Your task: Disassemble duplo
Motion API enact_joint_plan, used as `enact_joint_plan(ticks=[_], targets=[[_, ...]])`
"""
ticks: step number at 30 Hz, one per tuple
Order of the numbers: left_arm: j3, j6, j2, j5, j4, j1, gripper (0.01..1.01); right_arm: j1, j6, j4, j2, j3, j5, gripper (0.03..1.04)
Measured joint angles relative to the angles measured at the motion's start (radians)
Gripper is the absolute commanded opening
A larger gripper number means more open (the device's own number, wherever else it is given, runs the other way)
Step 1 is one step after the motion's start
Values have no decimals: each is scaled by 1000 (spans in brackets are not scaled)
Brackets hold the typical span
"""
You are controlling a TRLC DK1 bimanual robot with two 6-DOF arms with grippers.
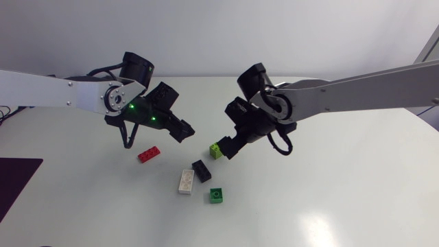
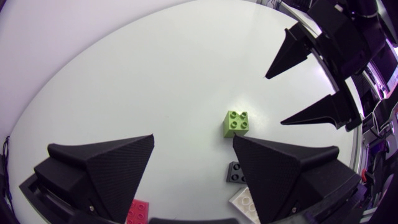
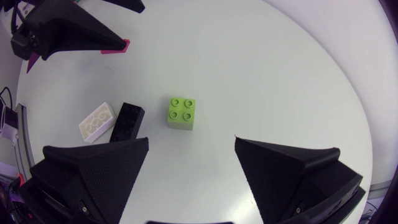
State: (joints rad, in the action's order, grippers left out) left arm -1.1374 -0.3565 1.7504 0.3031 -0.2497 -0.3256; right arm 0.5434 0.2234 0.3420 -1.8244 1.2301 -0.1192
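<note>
Five loose Duplo bricks lie on the white table [image 1: 329,199], none joined to another. The lime-green two-by-two brick [image 3: 182,114] sits studs up between the two arms, a little apart from the rest. The right gripper [image 3: 192,140] hangs above it with its wedge fingers spread wide and nothing between them. In its wrist view the lime brick lies just ahead of the gap, clear of both fingers, while from above the fingertips appear right beside the brick. The left gripper [image 2: 193,140] comes in from the opposite side, held above the table, its fingers likewise parted and holding nothing. In its own view the lime brick shows ahead of the fingers, nearer one fingertip, with the right arm's open fingers beyond it. Near the lime brick, on the side toward the table's front edge, a long black brick [image 1: 202,170] and a long white brick [image 1: 186,181] lie side by side at a slant, close together; whether they touch cannot be told. A small dark green brick [image 1: 217,195] rests studs down just beyond those two, apart from them. A red brick [image 1: 149,154] lies off on its own beneath the left arm, well apart from the lime one.
</note>
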Motion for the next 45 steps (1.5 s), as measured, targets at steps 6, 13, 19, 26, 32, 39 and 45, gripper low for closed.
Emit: enact_joint_plan(ticks=[6, 13, 19, 26, 32, 39, 45], targets=[[-1, -42, 22, 16, -6, 11, 902, 6, 2, 34, -109, 90, -6, 957], [-2, -48, 33, 21, -6, 11, 902, 16, 2, 68, -181, 185, -13, 920], [-2, -55, 42, 24, -6, 11, 900, 38, 2, 79, -234, 226, -12, 790], [-2, -55, 42, 24, -6, 13, 900, 40, 2, 83, -266, 237, -1, 531], [-2, -55, 42, 24, -6, 13, 900, 39, 0, 84, -268, 242, 7, 272], [-2, -74, 41, 26, -6, 13, 900, 26, -21, 84, -272, 252, -23, 257], [36, -124, -1, 111, -6, 11, 903, -61, -104, 85, -186, 246, -216, 257]])
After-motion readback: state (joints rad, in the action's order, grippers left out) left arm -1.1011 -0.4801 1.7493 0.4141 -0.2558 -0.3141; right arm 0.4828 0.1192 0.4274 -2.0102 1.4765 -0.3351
